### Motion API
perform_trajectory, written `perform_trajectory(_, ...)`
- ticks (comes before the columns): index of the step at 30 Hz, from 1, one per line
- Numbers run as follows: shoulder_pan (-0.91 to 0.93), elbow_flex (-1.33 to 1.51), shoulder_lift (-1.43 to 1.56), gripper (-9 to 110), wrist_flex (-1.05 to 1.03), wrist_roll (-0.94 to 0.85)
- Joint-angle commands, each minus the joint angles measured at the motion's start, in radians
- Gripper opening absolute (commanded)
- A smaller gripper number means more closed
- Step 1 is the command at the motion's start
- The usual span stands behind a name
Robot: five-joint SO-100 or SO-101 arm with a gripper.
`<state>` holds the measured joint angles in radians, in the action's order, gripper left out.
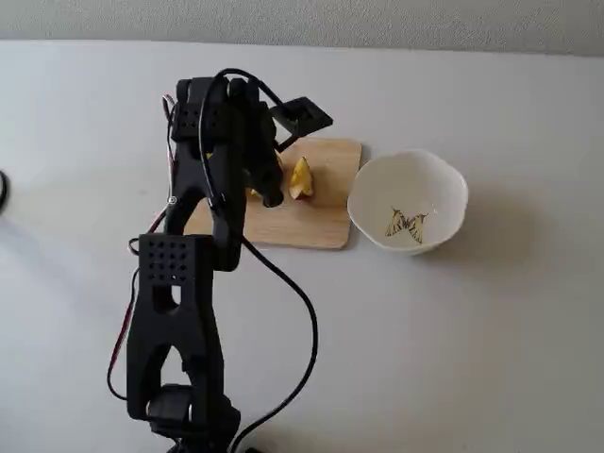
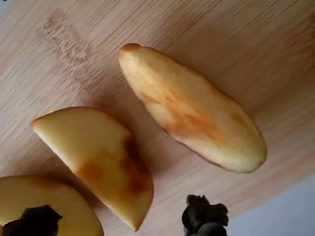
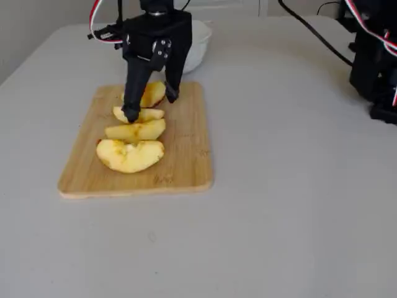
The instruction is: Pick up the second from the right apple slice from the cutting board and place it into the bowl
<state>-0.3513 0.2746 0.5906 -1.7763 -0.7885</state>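
Apple slice (image 3: 142, 114) lying among four wedges on one cutting board (image 3: 186, 155); gripper (image 3: 151, 105) hovering open, empty; one bowl (image 1: 408, 200).

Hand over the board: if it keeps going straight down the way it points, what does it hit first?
Most likely the apple slice second from the bowl end, between the open hand's fingertips, then the cutting board. One fingertip seems to touch that slice already; depth is unclear.
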Motion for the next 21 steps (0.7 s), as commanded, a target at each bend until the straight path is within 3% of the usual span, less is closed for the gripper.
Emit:
perform_trajectory(1, -0.011, -0.064, 0.006, 28, -0.006, -0.008)
perform_trajectory(7, -0.018, -0.064, -0.018, 6, 0.021, -0.006)
perform_trajectory(11, -0.021, -0.064, -0.02, 1, 0.046, 0.0)
perform_trajectory(21, -0.02, -0.089, -0.023, 30, 0.018, -0.017)
